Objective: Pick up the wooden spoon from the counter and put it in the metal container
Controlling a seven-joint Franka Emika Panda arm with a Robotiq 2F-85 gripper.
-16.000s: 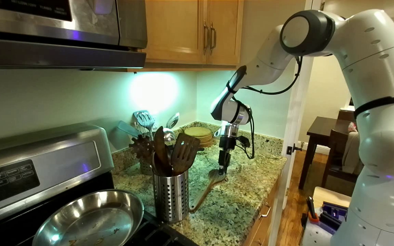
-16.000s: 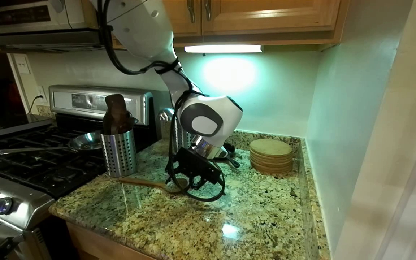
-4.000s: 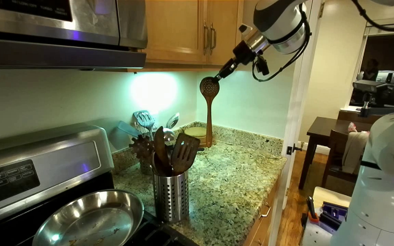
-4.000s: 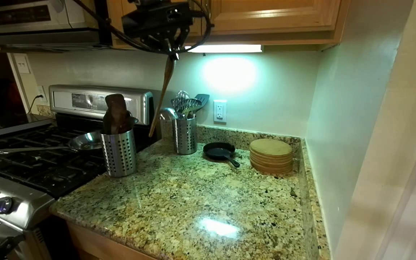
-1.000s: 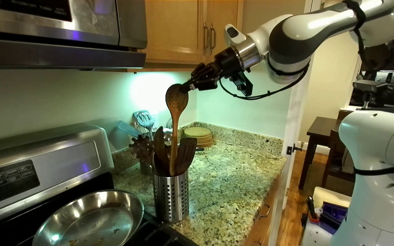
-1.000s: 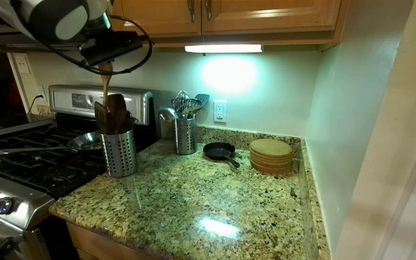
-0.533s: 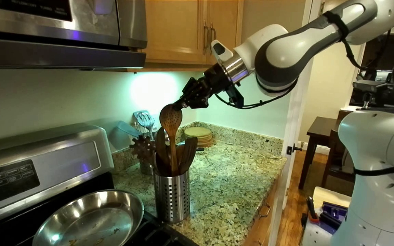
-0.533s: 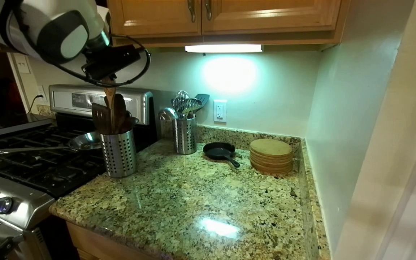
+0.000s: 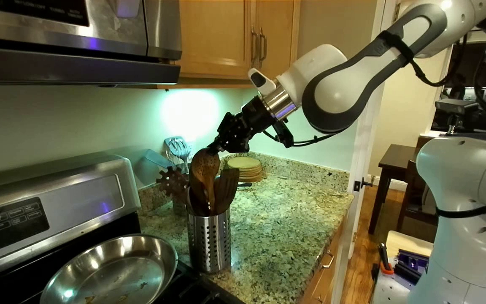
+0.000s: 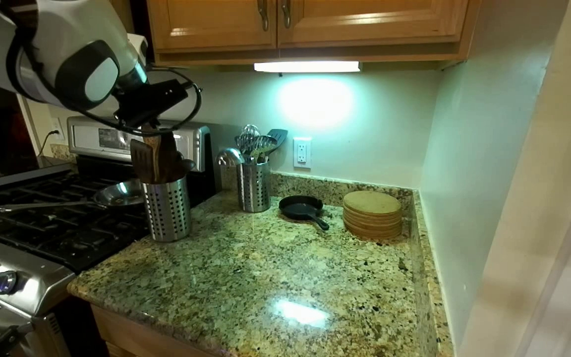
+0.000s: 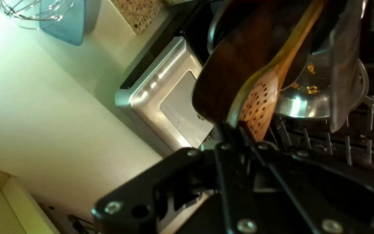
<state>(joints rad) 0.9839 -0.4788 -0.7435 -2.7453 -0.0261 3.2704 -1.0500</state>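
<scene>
Arm [image 9: 336,98] reaches in from the right, slanting down leftward in an exterior view | gripper [image 9: 213,148] pinches spoon [image 9: 206,166] by bowl rim | spoon bowl-up, handle inside container [image 9: 209,247]

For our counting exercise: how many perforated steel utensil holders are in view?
2. The metal container, with the wooden spoon among its utensils, stands on the counter beside the stove; a similar holder stands farther back, near the wall. The arm could hide others.
</scene>
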